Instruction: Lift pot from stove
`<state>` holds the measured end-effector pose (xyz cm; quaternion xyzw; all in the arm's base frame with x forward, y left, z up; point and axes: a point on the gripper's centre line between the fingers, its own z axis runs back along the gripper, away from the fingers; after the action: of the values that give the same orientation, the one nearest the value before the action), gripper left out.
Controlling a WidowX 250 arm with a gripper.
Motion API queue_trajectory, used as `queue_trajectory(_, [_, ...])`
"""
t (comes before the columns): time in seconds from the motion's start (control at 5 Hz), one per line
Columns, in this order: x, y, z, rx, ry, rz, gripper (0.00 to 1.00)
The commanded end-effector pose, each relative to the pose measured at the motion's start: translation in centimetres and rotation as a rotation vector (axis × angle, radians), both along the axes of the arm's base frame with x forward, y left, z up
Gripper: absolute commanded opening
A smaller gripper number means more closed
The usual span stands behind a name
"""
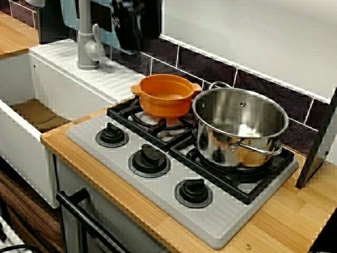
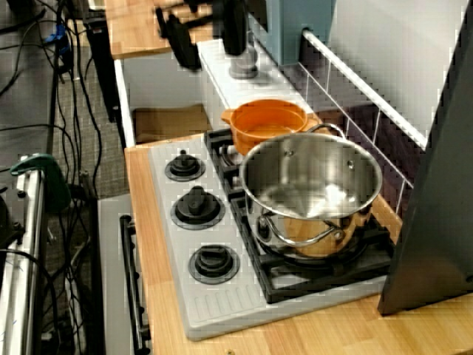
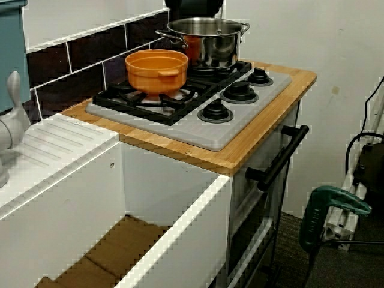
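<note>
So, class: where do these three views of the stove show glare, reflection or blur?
View from the front corner: the steel pot mirrors the orange pot, and the gripper beside the tap is dark and smeared. View from the stove's end: bright glare inside the steel pot; gripper blurred. View from the sink side: even light, sharp.

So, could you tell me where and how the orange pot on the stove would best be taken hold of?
Probably by the rim, from above. The orange pot sits upright and open on the burner grate of the stove, so one finger could go inside the wall. Choose the rim on the side away from the steel pot, which stands close beside it. The small side handles look too stubby for a firm pinch.
</note>
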<state>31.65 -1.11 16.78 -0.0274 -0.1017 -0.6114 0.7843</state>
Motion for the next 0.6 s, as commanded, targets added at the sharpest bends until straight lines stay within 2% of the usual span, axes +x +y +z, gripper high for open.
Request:
queue_trajectory(0.0, [2.1,-0.8,-4.3,0.037,-0.033,0.046,1.00])
queue_trajectory(0.2, [2.7,-0.9,-5.6,0.057,-0.035,0.060,1.00])
queue_trajectory(0.4, [2.6,-0.8,-6.7,0.056,-0.034,0.075,1.00])
